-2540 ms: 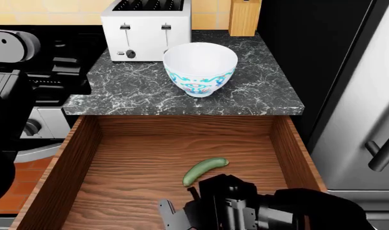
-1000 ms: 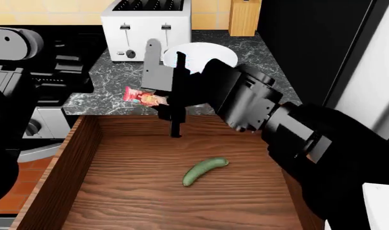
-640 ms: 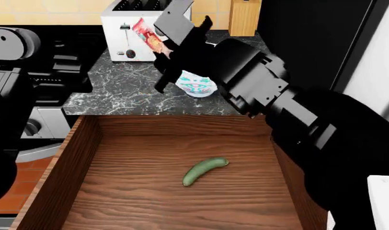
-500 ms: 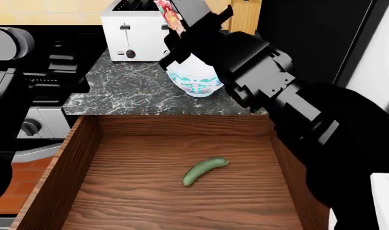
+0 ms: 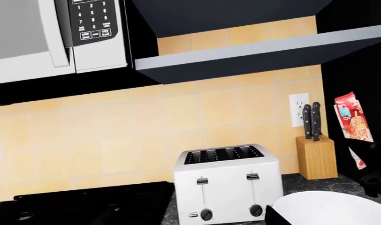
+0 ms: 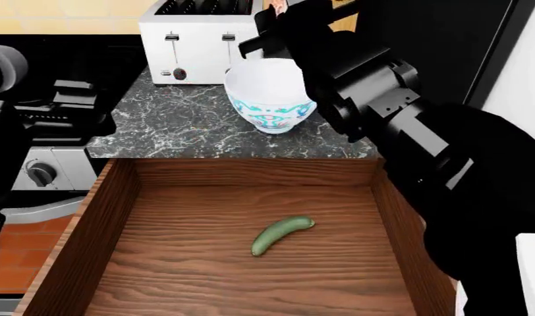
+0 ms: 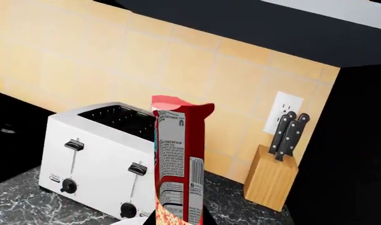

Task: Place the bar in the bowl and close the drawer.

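Right gripper [image 6: 281, 6] risen, jaws clamping bar [image 7: 178, 164] (above bowl [image 6: 272, 92]).

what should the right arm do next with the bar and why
Probably lower the right gripper toward the bowl and release. It holds the red-wrapped bar upright, high above the counter near the bowl's rim by the toaster; the bowl looks empty and the drawer is open.

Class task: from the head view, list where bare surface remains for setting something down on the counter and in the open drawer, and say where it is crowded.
Counter: bare marble left of the bowl, in front of the toaster. Drawer: open wood all around the cucumber, widest toward the left wall and the near end. Crowded: the back right, where the right arm hangs over bowl and knife block.
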Motion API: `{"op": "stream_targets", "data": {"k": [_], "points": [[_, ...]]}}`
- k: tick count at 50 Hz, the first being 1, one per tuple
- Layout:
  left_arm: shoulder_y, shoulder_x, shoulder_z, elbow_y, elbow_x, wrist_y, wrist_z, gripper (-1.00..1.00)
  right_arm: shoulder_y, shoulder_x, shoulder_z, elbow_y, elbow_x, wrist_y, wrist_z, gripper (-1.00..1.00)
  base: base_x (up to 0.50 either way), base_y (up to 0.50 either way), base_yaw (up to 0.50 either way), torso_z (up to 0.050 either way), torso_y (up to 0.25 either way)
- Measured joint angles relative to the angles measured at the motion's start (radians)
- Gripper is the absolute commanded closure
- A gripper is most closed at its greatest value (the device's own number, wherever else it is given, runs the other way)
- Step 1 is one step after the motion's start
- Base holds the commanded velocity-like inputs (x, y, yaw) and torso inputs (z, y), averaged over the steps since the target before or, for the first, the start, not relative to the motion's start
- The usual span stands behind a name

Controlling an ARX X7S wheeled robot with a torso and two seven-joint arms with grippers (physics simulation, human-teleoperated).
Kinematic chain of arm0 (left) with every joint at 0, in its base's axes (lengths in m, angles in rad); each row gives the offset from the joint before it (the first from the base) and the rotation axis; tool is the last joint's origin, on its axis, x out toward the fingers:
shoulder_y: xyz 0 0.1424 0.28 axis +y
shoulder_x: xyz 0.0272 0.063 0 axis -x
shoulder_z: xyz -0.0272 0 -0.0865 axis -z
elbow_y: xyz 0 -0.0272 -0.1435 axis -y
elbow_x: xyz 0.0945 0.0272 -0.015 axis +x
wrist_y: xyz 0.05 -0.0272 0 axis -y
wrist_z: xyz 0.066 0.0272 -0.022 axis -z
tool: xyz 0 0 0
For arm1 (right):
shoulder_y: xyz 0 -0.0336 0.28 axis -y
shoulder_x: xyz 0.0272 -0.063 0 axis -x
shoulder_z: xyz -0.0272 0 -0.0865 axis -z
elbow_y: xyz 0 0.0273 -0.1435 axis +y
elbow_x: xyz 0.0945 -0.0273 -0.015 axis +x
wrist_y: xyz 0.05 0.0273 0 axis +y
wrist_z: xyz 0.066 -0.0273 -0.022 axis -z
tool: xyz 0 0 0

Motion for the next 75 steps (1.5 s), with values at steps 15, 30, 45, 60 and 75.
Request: {"op": "stream_targets", "data": {"k": [15, 30, 45, 60, 75], "points": [[-0.045, -0.02, -0.011, 0.018, -0.085, -0.04, -0.032, -1.0, -0.011, 0.0, 0.006, 0.032, -0.023, -0.077, -0.134, 1.0, 0.0, 0.0, 0.0, 0.0, 0.0], [-0.092, -0.031, 0.007, 0.02, -0.132, -0.061, -0.057, -1.0, -0.013, 0.0, 0.01, 0.048, -0.026, -0.108, -0.196, 1.0, 0.0, 0.0, 0.0, 0.001, -0.101], [-0.112, -0.037, 0.035, 0.021, -0.137, -0.06, -0.069, -1.0, -0.014, 0.0, 0.006, 0.05, -0.002, -0.106, -0.188, 1.0, 0.0, 0.0, 0.0, 0.003, -0.166], [-0.11, -0.043, 0.049, 0.018, -0.131, -0.045, -0.073, -1.0, -0.01, 0.0, 0.004, 0.05, 0.015, -0.101, -0.178, 1.0, 0.0, 0.0, 0.0, 0.003, -0.087], [-0.106, -0.054, 0.036, 0.017, -0.156, -0.036, -0.088, -1.0, -0.002, 0.0, 0.002, 0.051, 0.04, -0.095, -0.166, 1.0, 0.0, 0.0, 0.0, 0.0, 0.0]]}}
